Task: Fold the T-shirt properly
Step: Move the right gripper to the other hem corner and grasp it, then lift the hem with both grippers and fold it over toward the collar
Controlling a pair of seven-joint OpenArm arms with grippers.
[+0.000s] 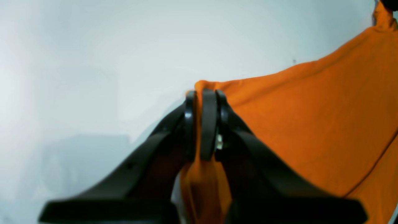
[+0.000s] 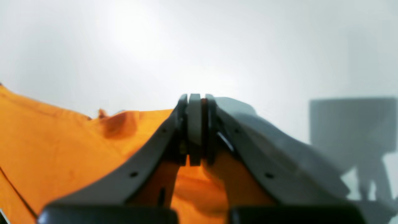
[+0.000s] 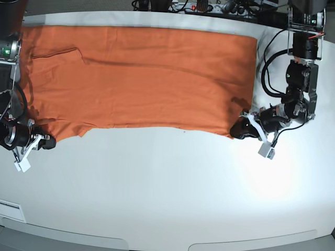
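Observation:
The orange T-shirt [image 3: 141, 73] lies spread across the far half of the white table [image 3: 167, 193], folded lengthwise. My left gripper [image 1: 205, 93] is shut on a bunched corner of the shirt [image 1: 311, 124]; in the base view it [image 3: 235, 130] sits at the shirt's near right corner. My right gripper [image 2: 196, 96] is shut on the shirt's fabric [image 2: 46, 140]; in the base view it [image 3: 51, 141] holds the near left corner by the sleeve. Both corners are lifted, clear of the table. The white tag is hidden.
Black cables [image 3: 269, 63] loop beside the arm at the right. Cables and a power strip [image 3: 204, 6] lie along the table's far edge. A white label [image 3: 10, 209] sits at the near left edge.

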